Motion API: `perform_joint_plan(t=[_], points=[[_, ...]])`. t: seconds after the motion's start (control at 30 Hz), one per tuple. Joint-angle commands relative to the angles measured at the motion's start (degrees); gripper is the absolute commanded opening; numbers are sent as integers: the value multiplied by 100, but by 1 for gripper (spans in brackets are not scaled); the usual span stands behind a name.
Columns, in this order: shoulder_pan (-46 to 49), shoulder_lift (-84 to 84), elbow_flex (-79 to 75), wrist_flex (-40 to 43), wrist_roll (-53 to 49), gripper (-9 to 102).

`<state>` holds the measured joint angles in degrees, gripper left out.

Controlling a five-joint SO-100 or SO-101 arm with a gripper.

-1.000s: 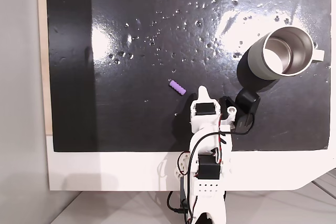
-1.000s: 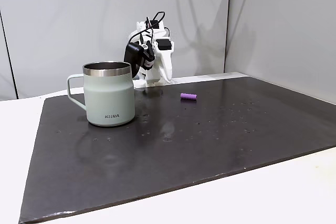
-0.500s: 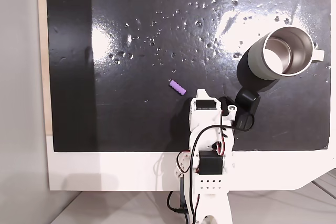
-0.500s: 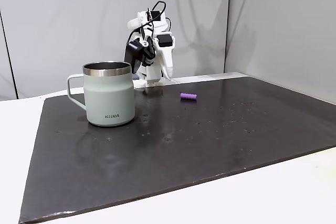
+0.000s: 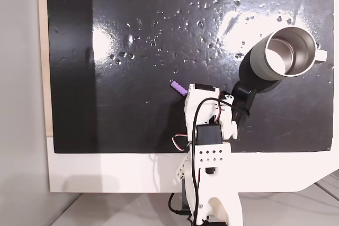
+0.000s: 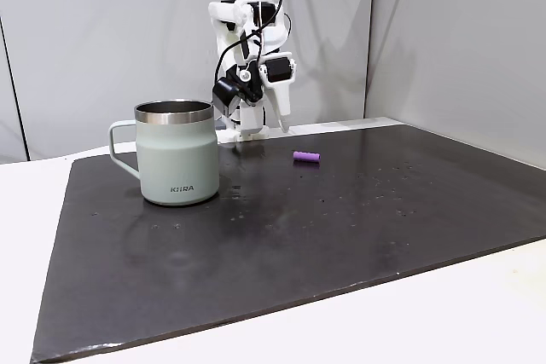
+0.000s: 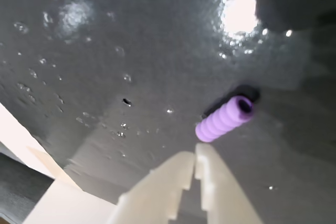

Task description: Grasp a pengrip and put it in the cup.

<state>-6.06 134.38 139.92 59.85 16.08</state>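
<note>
The purple ribbed pengrip (image 5: 178, 88) lies flat on the black mat, just left of the arm's front end in a fixed view. In the wrist view the pengrip (image 7: 223, 119) lies just beyond the tips of my gripper (image 7: 194, 156), whose pale fingers are pressed together with nothing between them. From the side, my gripper (image 6: 283, 128) points down above the mat, a little behind and left of the pengrip (image 6: 306, 157). The grey cup (image 5: 283, 54) stands upright at the right, shiny inside showing, white handle pointing right. It appears at the left as the cup (image 6: 177, 155) in the other fixed view.
The black mat (image 5: 132, 25) is dotted with small glossy spots and glare. A white table border (image 5: 106, 170) runs along the near edge where the arm's base stands. Grey walls (image 6: 102, 31) rise behind the arm.
The arm has risen and leaned forward over the mat, bringing the shut gripper closer to the pengrip. Pengrip and cup have not moved.
</note>
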Motion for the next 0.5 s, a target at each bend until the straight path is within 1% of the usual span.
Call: perform_joint_plan(t=[0.0, 0.13, 0.27, 0.47], points=[[-185, -659, -896, 237, 492, 0], [-264, -1274, -1310, 457, 896, 1], [-404, -1327, -1310, 492, 984, 5], [-422, -1433, -1274, 756, 1002, 8]])
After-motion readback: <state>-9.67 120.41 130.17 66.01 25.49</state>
